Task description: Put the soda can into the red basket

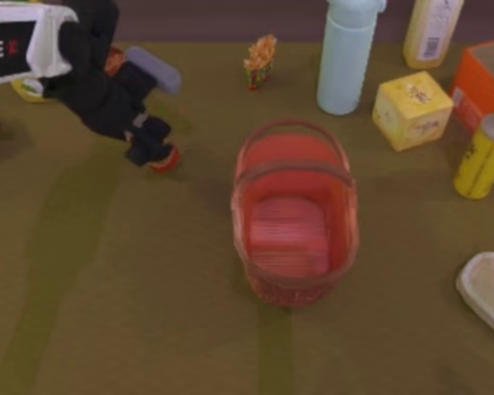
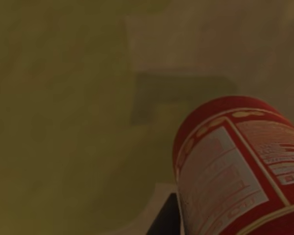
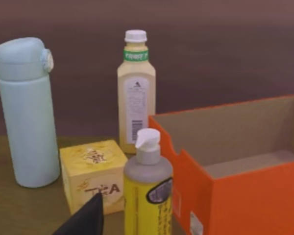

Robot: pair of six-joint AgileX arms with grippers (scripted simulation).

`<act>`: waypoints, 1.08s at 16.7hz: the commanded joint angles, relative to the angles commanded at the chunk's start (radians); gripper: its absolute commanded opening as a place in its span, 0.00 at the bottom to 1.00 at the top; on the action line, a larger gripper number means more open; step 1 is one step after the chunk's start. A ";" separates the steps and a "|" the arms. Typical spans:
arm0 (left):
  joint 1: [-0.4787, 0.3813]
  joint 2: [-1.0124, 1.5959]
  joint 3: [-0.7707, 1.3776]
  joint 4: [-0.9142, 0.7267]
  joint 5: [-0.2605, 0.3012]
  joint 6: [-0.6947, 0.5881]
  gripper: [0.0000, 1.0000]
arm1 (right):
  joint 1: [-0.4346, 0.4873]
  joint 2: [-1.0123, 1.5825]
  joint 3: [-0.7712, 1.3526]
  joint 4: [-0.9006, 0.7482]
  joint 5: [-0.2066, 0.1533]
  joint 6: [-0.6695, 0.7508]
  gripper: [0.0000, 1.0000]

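Note:
The soda can (image 1: 164, 159), red with a white label panel, sits in my left gripper (image 1: 151, 150), which is shut on it left of the red basket (image 1: 343, 239) and apart from it. In the left wrist view the soda can (image 2: 240, 166) fills the near corner, with one dark finger (image 2: 166, 220) beside it and bare olive table behind. The red basket stands mid-table with nothing in it, its two arched handles up. My right arm is parked outside the top view, and only a dark tip of the right gripper (image 3: 88, 218) shows in its wrist view.
Along the back right stand a pale blue flask (image 1: 346, 58), a cream bottle (image 1: 432, 29), a yellow tea box (image 1: 412, 109), an orange box (image 1: 482, 82) and a yellow pump bottle (image 1: 484, 152). A small snack packet (image 1: 259, 62) lies behind the basket. A white object (image 1: 487, 288) sits at the right edge.

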 joint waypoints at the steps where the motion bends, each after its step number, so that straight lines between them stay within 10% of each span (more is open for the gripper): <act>1: -0.007 -0.005 -0.020 0.088 0.060 -0.029 0.00 | 0.000 0.000 0.000 0.000 0.000 0.000 1.00; 12: -0.086 -0.107 -0.294 1.130 0.777 -0.392 0.00 | 0.000 0.000 0.000 0.000 0.000 0.000 1.00; 18: -0.107 -0.171 -0.362 1.391 0.983 -0.480 0.00 | 0.000 0.000 0.000 0.000 0.000 0.000 1.00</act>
